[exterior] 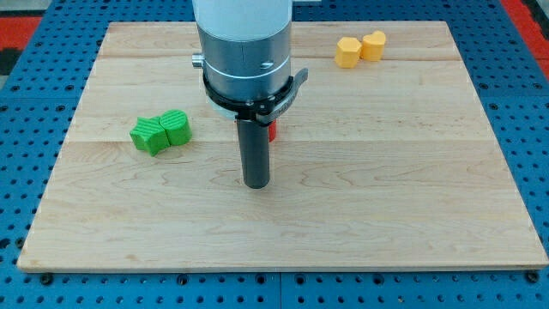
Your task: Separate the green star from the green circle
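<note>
1. tabletop (412, 223): a pale wooden board resting on a blue perforated base; most of its surface carries no blocks.
2. green star (147, 135) and green circle (175, 128): the two green blocks sit toward the left edge of the tabletop, about midway between the top and bottom edges. the star lies on the left-edge side, the circle on the inner side, and the two touch along one face.
3. my tip (256, 184): the lower end of the dark rod stands near the centre of the tabletop, well apart from the green pair and on the circle's side of it. the end effector is a plain rod with nothing to clench or release; it grasps nothing and touches no block.
4. red block (272, 131): only a sliver shows behind the rod, so its shape cannot be told.
5. two yellow blocks (359, 48): touching each other near the top edge, toward the top right corner; not part of the task.
6. progress: judged from this layout, the separation has not begun. what remains is the approach to the pair and a push that parts the star from the circle.
</note>
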`<state>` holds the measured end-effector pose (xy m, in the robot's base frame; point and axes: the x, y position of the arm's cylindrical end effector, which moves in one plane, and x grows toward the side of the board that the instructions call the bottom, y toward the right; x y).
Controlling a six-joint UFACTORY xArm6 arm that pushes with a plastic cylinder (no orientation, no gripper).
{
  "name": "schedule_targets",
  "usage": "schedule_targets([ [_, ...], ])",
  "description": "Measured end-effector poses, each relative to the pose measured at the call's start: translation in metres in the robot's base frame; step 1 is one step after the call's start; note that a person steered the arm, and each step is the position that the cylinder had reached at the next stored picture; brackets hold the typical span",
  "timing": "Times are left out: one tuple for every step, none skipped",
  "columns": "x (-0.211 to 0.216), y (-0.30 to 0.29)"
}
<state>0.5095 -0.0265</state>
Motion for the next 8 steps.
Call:
schedule_targets([
  [0.000,0.000],
  [0.002,0.000],
  [-0.001,-0.010],
  [-0.018,-0.084],
  [-0.065,-0.110],
  [-0.014,-0.121],
  [-0.036,-0.143],
  [-0.116,-0.153],
])
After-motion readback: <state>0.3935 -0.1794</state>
